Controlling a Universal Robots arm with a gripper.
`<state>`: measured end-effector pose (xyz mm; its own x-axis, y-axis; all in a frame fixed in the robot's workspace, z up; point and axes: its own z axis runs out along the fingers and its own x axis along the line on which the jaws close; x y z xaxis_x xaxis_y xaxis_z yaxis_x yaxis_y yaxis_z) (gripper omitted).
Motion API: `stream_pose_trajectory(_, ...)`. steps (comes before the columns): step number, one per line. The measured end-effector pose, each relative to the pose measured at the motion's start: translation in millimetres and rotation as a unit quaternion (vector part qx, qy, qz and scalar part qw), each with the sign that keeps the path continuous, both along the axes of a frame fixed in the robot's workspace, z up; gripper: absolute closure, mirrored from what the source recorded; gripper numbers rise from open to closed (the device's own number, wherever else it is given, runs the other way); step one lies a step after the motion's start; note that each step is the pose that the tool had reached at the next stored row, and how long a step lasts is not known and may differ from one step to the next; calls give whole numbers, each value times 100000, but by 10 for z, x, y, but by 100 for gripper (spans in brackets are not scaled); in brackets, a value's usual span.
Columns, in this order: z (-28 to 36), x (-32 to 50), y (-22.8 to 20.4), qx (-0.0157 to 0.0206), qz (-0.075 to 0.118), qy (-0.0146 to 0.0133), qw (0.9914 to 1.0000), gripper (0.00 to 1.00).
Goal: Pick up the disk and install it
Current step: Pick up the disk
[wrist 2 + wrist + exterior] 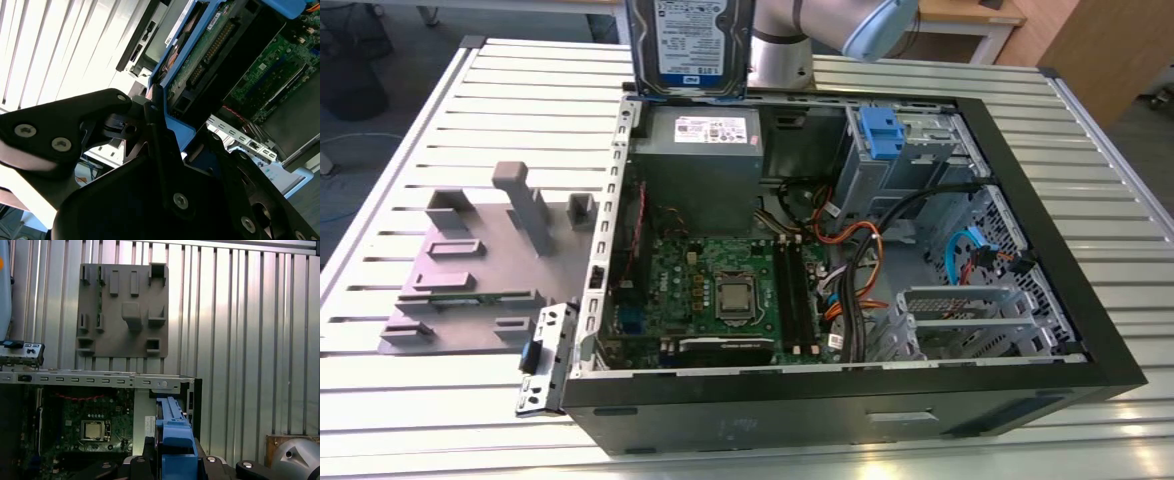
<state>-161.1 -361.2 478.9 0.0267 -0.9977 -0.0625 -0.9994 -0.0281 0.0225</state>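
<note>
Above the tabletop's far edge, as the exterior view sees it, the disk [690,45] is hanging upright with its white-and-blue label facing that camera. Its lower edge is lining up with the far rim of the open computer case [1067,300]; whether the two are touching I cannot tell. The arm [781,55] is standing just behind the disk. In both wrist views the black jaws are clamping the disk's blue carrier frame [174,435], one on each side of it, and in the second wrist view the drive's green circuit board [210,45] is showing beyond them.

The case is lying on its side, open face up, across the middle of the tabletop [427,120] and reaching toward its near edge. Inside, the grey power-supply box [700,165] is sitting closest to the disk, and the motherboard [720,290] is lying nearer the near edge. A blue clip [881,130] is sitting in the bay at the case's far corner on the exterior view's right. A grey fixture plate [467,270] with upright blocks is lying beside the case, toward the tabletop's edge on the exterior view's left.
</note>
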Motion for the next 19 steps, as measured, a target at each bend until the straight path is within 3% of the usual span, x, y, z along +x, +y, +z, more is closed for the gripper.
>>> stream_pose_trajectory(19, 0, 70, 0, 3, 1, 0, 100000, 63)
